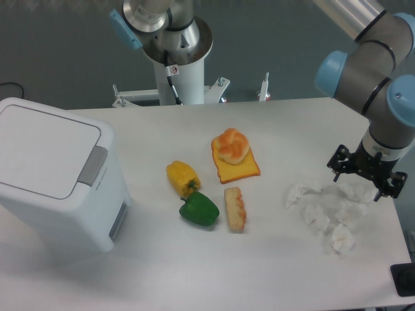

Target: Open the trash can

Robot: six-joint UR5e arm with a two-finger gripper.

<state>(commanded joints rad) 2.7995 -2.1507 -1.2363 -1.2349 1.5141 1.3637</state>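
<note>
The trash can (58,194) is a large white boxy bin at the table's left edge. Its flat lid (45,149) lies shut, with a grey push tab (94,165) on its right edge and a small grey panel (118,221) on the side below. My gripper (363,180) hangs at the far right of the table, far from the bin. It points down over crumpled white paper (358,191), its fingers spread and holding nothing.
Between bin and gripper lie a yellow pepper (181,176), a green pepper (199,209), a bun on an orange slice (233,154) and a bread stick (235,208). Several crumpled paper balls (318,217) lie at the right. The arm's base (178,71) stands at the back.
</note>
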